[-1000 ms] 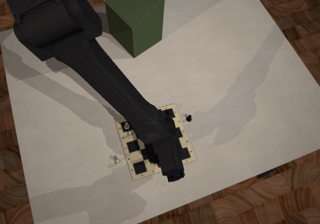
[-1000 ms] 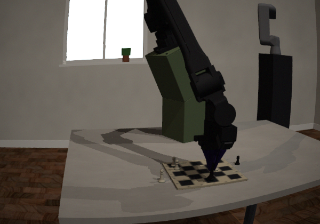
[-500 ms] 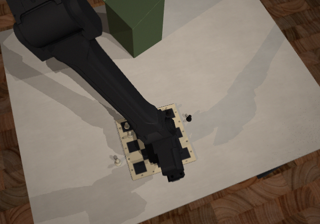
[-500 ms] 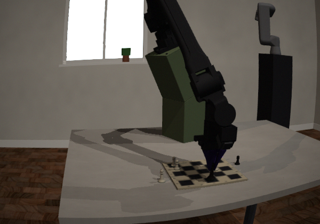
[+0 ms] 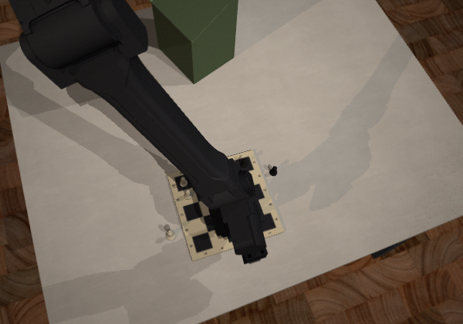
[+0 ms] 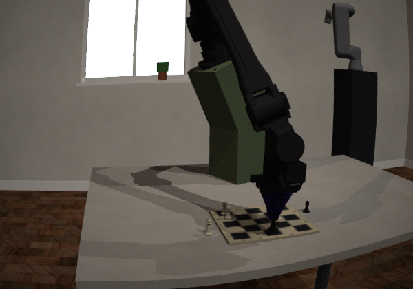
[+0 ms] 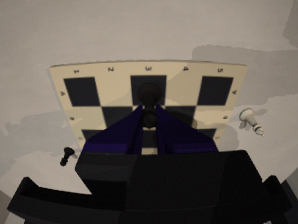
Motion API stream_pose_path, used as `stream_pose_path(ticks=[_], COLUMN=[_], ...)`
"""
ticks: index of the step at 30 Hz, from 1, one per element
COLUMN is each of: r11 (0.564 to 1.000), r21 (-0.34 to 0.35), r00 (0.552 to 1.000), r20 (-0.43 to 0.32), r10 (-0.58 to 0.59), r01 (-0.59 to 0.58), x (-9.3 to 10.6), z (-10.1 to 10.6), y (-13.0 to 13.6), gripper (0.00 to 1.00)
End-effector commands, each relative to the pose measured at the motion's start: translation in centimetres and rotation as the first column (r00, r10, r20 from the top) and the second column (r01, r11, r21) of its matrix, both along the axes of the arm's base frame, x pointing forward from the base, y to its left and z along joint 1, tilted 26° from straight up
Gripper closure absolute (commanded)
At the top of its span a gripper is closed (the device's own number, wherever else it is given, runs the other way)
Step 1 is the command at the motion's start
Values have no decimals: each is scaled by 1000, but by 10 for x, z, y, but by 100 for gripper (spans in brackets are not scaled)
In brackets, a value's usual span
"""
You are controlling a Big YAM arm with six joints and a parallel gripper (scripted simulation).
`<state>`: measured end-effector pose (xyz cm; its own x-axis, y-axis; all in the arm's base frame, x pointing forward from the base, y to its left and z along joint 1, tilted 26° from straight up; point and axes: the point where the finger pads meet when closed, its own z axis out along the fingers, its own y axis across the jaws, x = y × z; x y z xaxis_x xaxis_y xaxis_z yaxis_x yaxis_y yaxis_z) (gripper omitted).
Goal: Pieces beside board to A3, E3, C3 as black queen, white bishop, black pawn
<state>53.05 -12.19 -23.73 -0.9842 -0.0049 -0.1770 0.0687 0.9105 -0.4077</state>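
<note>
Beside "3", black queen (image 6: 272, 228) (image 7: 149, 94).

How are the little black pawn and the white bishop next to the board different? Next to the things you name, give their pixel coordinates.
The black pawn (image 5: 273, 170) (image 6: 306, 207) (image 7: 66, 156) is dark; the white bishop (image 5: 170, 234) (image 6: 208, 228) (image 7: 251, 121) is pale. The bishop looks taller, the pawn shorter. The pawn stands by the row 1 edge, the bishop by the row 5 edge. Both stand upright off the board.
</note>
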Motion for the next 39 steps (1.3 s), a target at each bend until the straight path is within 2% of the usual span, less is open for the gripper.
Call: stream_pose_path(ticks=[1,39], r11=[1000,1000], r21=[1,1], r00=[1000,1000], r20=[-11,-11], r10=[7,7], r01=[-7,-7], x=[0,0], z=[-7,-7], y=[-2,-2], gripper=[100,100])
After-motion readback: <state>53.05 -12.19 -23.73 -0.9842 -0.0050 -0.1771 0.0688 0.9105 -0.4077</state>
